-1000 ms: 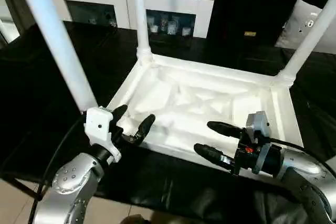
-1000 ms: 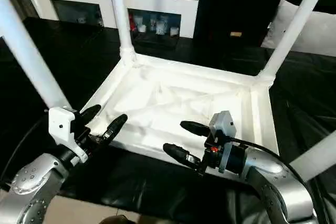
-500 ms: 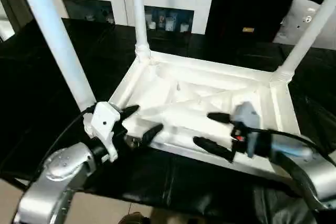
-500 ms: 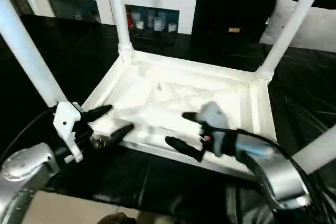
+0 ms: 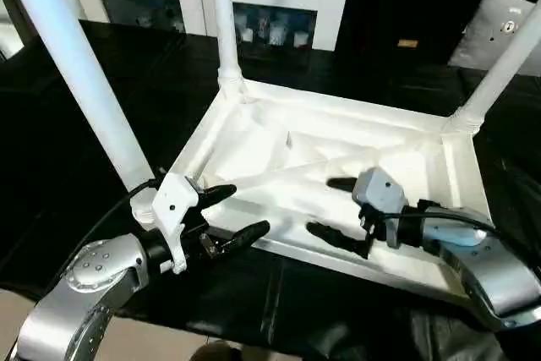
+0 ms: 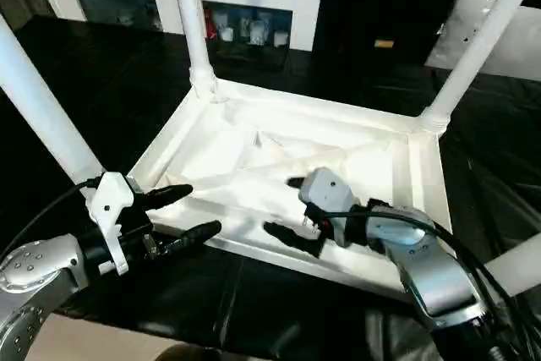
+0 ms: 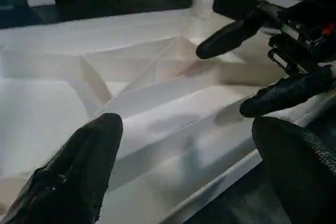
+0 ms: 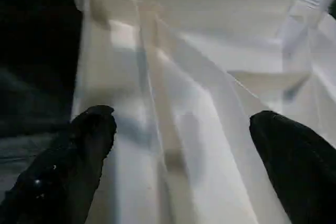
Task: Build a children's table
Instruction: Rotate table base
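While the upturned white plastic table (image 5: 338, 166) is lying at twelve o'clock, both wide-open grippers, left gripper (image 5: 228, 213) and right gripper (image 5: 334, 207), are flanking its near rim.

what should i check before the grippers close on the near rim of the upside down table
1. Left gripper jaws open: ok.
2. Right gripper jaws open: ok.
3. Both grippers at the near rim of the children's table: ok, neither grips it.
4. Legs seated upright in the corner sockets: ok for the four in view, though how firmly they sit cannot tell.
5. Table lying flat on the black surface: ok.
6. Rim lined up between each pair of jaws: cannot tell.
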You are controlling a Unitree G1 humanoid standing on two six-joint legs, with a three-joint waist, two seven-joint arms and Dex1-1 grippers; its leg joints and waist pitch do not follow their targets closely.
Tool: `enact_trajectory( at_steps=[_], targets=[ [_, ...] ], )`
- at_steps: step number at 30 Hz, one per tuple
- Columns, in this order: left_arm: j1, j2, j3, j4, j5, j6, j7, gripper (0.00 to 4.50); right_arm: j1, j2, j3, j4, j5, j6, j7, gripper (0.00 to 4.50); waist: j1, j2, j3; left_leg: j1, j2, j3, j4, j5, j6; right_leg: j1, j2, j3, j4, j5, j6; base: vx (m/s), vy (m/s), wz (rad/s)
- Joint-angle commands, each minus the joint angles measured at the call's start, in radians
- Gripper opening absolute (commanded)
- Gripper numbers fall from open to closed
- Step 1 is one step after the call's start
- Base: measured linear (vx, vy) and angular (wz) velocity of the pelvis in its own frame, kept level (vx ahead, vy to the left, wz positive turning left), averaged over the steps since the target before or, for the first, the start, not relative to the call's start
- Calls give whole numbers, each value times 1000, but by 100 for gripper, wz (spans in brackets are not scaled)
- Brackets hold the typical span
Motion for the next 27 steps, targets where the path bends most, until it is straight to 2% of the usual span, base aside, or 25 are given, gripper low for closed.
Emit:
enact_trajectory(
  at_steps=[1,2,4,7,11,13,15,16,17,20,23,24,27],
  targets=[
    [-6,9,-6,-13,-5,9,-10,440,17,-59,13,-48,-23,29,45,450,2,4,-41,10,149,-62,-109,-246,42,35,-131,75,-71,-216,-253,0,0,0],
    [-7,9,-8,-13,-5,9,-10,440,25,-77,24,-55,-36,35,54,450,5,6,-43,13,150,-63,-110,-256,28,35,-131,76,-73,-226,-241,0,0,0],
    [-10,9,-14,-11,-8,9,-13,440,39,-116,45,-62,-65,43,75,450,8,6,-44,14,150,-61,-110,-251,22,33,-130,78,-73,-211,-234,0,0,0],
    [-10,13,-20,-15,-13,13,-17,440,68,-162,60,-74,-86,55,97,450,8,3,-45,5,149,-63,-109,-220,37,39,-135,78,-71,-183,-236,0,0,0],
    [-11,22,-21,-21,-23,20,-25,440,82,-188,59,-85,-79,72,106,450,9,3,-49,5,149,-63,-104,-188,62,39,-135,76,-68,-142,-247,0,0,0],
    [-7,26,-19,-23,-24,22,-29,440,82,-201,62,-90,-80,84,109,450,6,2,-48,2,149,-64,-105,-188,68,41,-135,75,-68,-147,-249,0,0,0],
    [-3,31,-19,-24,-23,23,-34,440,83,-210,63,-93,-87,94,112,450,5,2,-48,4,149,-64,-104,-189,71,40,-135,75,-69,-162,-249,0,0,0],
    [-1,33,-19,-24,-22,22,-34,440,84,-227,74,-69,-132,82,102,450,5,2,-47,5,149,-63,-104,-194,71,38,-134,76,-71,-172,-249,0,0,0],
    [0,33,-19,-24,-22,22,-34,440,84,-229,76,-66,-139,80,101,450,6,0,-47,6,149,-62,-105,-197,67,37,-134,75,-71,-185,-249,0,0,0],
    [0,34,-21,-24,-22,21,-31,440,81,-255,97,-10,-220,51,72,450,7,1,-46,9,149,-61,-105,-212,52,35,-134,76,-74,-202,-249,0,0,0],
    [2,35,-25,-27,-26,21,-25,440,70,-262,84,49,-272,34,11,450,8,-1,-44,5,150,-61,-105,-208,58,37,-136,77,-73,-196,-248,0,0,0],
    [6,37,-27,-30,-28,21,-25,440,55,-252,67,82,-297,22,-47,450,8,4,-44,7,149,-61,-106,-221,54,35,-135,76,-74,-212,-245,0,0,0],
    [10,38,-30,-30,-25,21,-25,440,28,-222,26,128,-313,25,-137,450,1,3,-40,6,148,-64,-112,-272,27,33,-132,74,-77,-270,-238,0,0,0]
  ],
)
